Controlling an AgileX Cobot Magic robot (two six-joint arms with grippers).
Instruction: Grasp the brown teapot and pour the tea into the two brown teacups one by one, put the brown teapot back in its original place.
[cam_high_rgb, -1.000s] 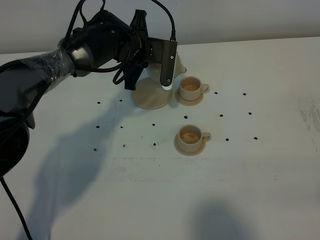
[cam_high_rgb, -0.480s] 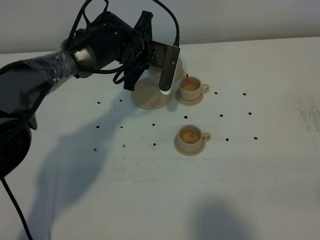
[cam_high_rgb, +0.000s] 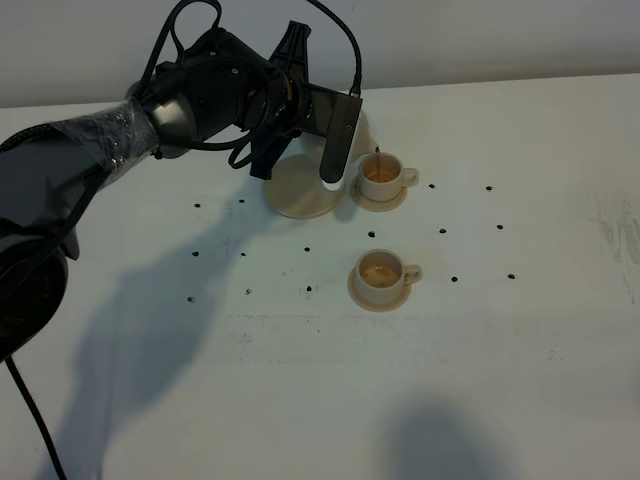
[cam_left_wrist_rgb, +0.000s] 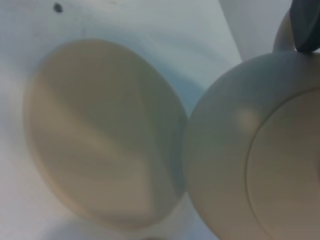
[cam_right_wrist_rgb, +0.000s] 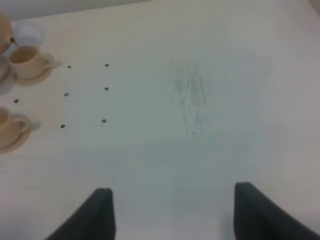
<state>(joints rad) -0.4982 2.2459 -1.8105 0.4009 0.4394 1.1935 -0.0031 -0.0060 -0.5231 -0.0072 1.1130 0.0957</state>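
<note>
L claw pinching brown teapot by handle, tipped over far teacup, tea streaming in. Risk: over-tilt or drift, then overflow onto worktop. R claw spread, idle.

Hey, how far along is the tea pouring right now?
Done: the near teacup holds tea. In hand: the left gripper tilts the brown teapot, a thin stream falling into the far teacup. Left: setting the teapot back on the large saucer, now bare.
</note>
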